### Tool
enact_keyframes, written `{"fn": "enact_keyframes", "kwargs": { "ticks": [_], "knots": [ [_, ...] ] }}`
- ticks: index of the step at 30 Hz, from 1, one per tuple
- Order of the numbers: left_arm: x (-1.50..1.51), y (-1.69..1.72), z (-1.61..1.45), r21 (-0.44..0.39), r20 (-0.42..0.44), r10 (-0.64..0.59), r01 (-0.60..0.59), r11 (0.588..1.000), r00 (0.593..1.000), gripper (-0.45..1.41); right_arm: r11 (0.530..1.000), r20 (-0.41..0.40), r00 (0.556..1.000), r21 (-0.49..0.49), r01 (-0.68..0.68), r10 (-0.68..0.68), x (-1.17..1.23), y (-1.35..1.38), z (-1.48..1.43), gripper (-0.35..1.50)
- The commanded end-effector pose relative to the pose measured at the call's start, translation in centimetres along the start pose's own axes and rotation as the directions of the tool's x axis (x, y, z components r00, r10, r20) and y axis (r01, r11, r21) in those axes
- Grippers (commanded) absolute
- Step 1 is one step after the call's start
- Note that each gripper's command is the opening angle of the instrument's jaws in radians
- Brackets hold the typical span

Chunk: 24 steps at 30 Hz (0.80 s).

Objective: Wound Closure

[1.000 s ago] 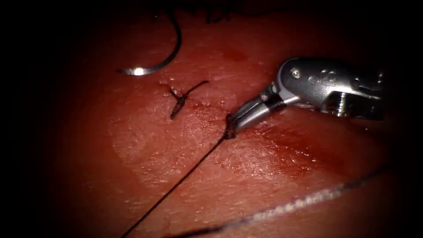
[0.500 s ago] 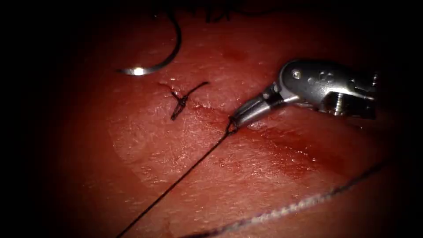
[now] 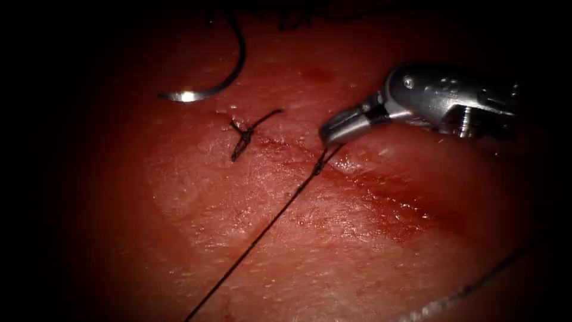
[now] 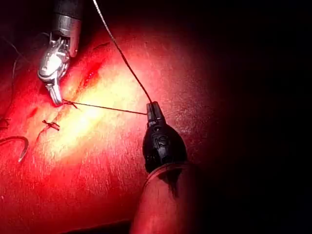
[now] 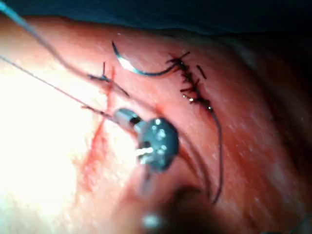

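The tissue (image 3: 286, 238) glistened wet and red, the curved steel needle (image 3: 220, 83) lying loose on it. The right end effector (image 3: 331, 138) pinched the thin dark thread (image 3: 262, 229) near the knot. In the left wrist view, the left end effector (image 4: 154, 108) gripped that taut thread too.

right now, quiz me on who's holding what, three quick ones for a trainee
1. True or false: the right arm's tool holds the needle.
2. What does the left arm's tool hold? A: the needle. B: the thread. C: the tissue.
3. Fill in: the right arm's tool, jaws shut, grips a short strand of ____ just above the knot at the cut.

Key
1. False: the needle lies free on the tissue, held by neither tool.
2. B: its jaws are shut on the thread, which runs taut to the knot.
3. thread
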Motion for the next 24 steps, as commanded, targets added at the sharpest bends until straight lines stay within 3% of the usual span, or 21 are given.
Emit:
{"fn": "enact_keyframes", "kwargs": {
  "ticks": [1,13,20,24],
  "knots": [
    [-0.07,0.06,0.04,-0.003,0.000,0.000,0.000,1.000,1.000,-0.45,1.000,0.001,1.000,0.006,0.003,-0.003,-0.06,0.01,0.10,-0.35],
    [-0.19,0.32,-0.09,-0.007,-0.003,0.016,-0.016,1.000,1.000,-0.45,0.998,0.015,1.000,-0.060,0.010,-0.009,-0.13,0.09,0.03,-0.35],
    [-0.17,0.29,-0.08,-0.009,-0.003,0.014,-0.015,1.000,1.000,-0.45,0.997,0.026,1.000,-0.081,0.010,-0.008,-0.13,0.07,0.04,-0.35],
    [0.03,0.20,0.01,-0.010,-0.002,0.014,-0.014,1.000,1.000,-0.45,0.997,-0.039,0.999,-0.077,0.005,-0.008,-0.12,-0.03,0.07,-0.35]
  ]
}}
